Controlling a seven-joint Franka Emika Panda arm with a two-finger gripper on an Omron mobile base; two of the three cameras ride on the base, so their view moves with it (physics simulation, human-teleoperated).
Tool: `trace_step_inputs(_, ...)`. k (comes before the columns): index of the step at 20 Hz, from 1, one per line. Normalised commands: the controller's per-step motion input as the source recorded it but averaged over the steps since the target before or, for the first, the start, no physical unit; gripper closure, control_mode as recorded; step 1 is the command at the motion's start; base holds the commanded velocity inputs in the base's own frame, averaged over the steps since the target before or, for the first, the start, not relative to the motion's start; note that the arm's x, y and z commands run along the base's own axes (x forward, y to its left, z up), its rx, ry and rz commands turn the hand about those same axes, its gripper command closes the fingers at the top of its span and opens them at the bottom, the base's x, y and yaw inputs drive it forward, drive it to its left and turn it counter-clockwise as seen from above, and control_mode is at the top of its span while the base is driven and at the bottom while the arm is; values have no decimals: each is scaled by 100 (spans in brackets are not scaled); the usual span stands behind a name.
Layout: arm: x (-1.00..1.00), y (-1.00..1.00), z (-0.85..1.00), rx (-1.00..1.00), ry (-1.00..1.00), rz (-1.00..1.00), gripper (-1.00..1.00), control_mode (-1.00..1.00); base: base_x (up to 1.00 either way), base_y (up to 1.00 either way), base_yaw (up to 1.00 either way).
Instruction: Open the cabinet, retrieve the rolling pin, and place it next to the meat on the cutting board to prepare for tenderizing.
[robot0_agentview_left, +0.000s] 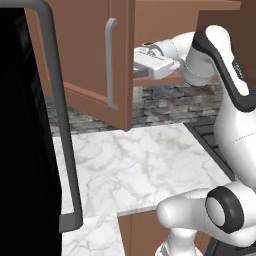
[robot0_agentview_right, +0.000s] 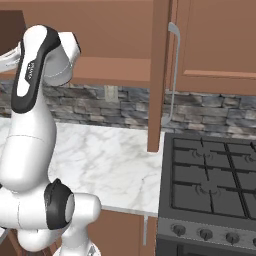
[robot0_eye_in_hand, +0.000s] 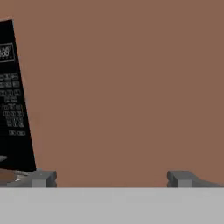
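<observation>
The cabinet's left door (robot0_agentview_left: 95, 55) stands swung out toward me, its silver bar handle (robot0_agentview_left: 111, 62) facing the room. In the right base view the right door shows edge-on, and it is open too. My hand (robot0_agentview_left: 152, 60) reaches in behind the open left door at shelf height, with its fingers hidden by the door's edge. In the hand view my gripper (robot0_eye_in_hand: 111, 179) is open with nothing between its fingertips (robot0_eye_in_hand: 41, 178), close to a flat brown cabinet face (robot0_eye_in_hand: 127, 87). The rolling pin is hidden. The cutting board and meat are out of view.
A black microwave (robot0_agentview_left: 25, 130) with a grey bar handle (robot0_agentview_left: 62, 115) fills the left; its keypad (robot0_eye_in_hand: 13, 100) shows in the hand view. White marble counter (robot0_agentview_left: 145, 165) lies below the cabinet, against a stone backsplash (robot0_agentview_right: 110, 102). A black stove (robot0_agentview_right: 212, 185) stands to the right.
</observation>
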Motion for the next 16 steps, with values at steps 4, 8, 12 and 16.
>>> trace_step_inputs(4, -25, 55, -10, -5, -1, 11, -100, -100, 0, 0, 0)
trace_step_inputs(8, -24, 62, -12, -4, 0, 11, -100, -100, 0, 0, 0)
trace_step_inputs(12, -18, 67, -16, -3, 0, 10, -100, -100, 0, 0, 0)
trace_step_inputs(16, -8, 65, -22, -3, -1, 9, -100, -100, 0, 0, 0)
